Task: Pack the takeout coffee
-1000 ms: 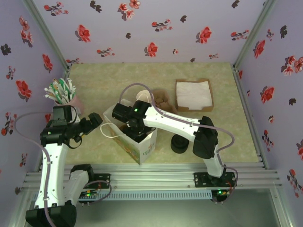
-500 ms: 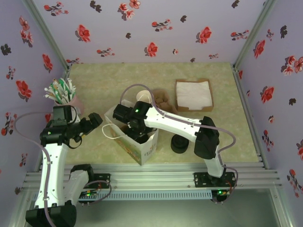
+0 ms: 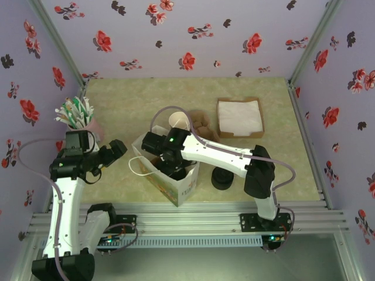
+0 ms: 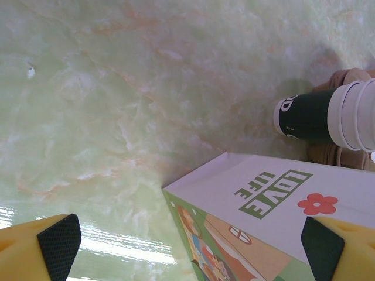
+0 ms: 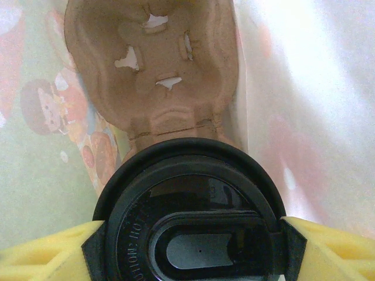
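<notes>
Takeout coffee (image 5: 193,234) sits in paper bag (image 5: 304,88), in pulp carrier (image 5: 152,64).

A white bag (image 3: 179,186) with pictures stands in the middle of the green table (image 3: 129,99). A brown holder (image 5: 152,64) sits inside it. Behind are cups (image 3: 179,121) and napkins (image 3: 239,116). Black lids (image 3: 222,177) sit right of the bag. Straws (image 3: 74,111) stand far left.
</notes>
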